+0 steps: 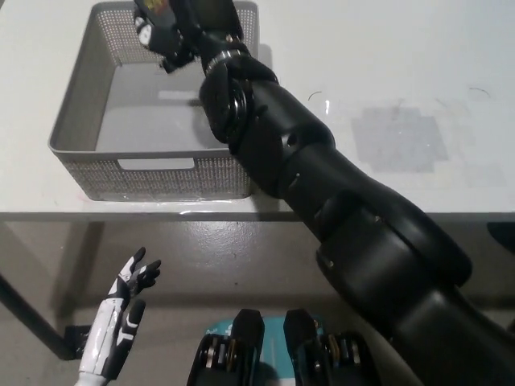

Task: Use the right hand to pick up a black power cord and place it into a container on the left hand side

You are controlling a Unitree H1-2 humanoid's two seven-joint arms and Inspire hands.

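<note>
Even, bright light falls from above on the white counter, which looks nearly washed out. The basket casts a soft shadow to its right, beneath the right hand. The black arm carries dull highlights. The floor below lies dimmer. The picture is sharp, except for some motion blur on the right hand.

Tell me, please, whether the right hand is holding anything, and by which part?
It cannot be told: the right hand is over the basket, but no cord is clearly visible in it. The left hand holds nothing.
</note>
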